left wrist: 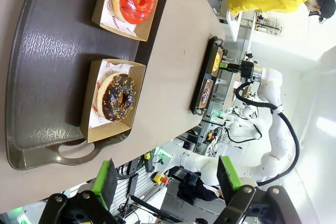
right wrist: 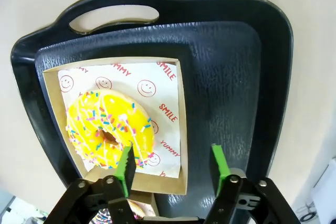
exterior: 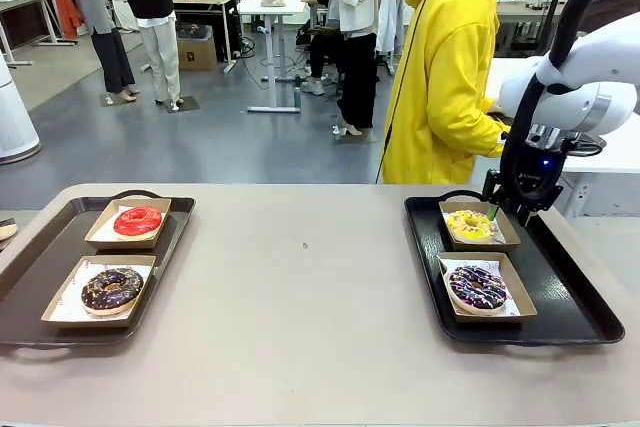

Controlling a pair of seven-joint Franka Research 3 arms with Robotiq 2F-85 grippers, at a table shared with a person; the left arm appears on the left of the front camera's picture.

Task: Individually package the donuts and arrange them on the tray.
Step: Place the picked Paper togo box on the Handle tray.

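Two dark trays hold the boxed donuts. On the right tray (exterior: 575, 297) sit the yellow sprinkled donut (exterior: 470, 225) and, nearer me, a dark sprinkled donut (exterior: 478, 288), each in a paper-lined box. My right gripper (exterior: 507, 213) hangs at the yellow donut's box. In the right wrist view this gripper (right wrist: 171, 169) is open, one finger over the yellow donut (right wrist: 111, 129), the other over bare tray (right wrist: 226, 77), with the box's wall (right wrist: 181, 124) between them. The left tray (exterior: 45, 247) carries the red donut (exterior: 137, 221) and chocolate donut (exterior: 111, 289). My left gripper (left wrist: 168, 182) is open, off to the side of that tray, off the chocolate donut (left wrist: 116, 97).
A person in a yellow hoodie (exterior: 445, 77) stands at the table's far right, beside the right arm. The beige tabletop (exterior: 300, 287) lies bare between the two trays. Other people and tables stand farther back.
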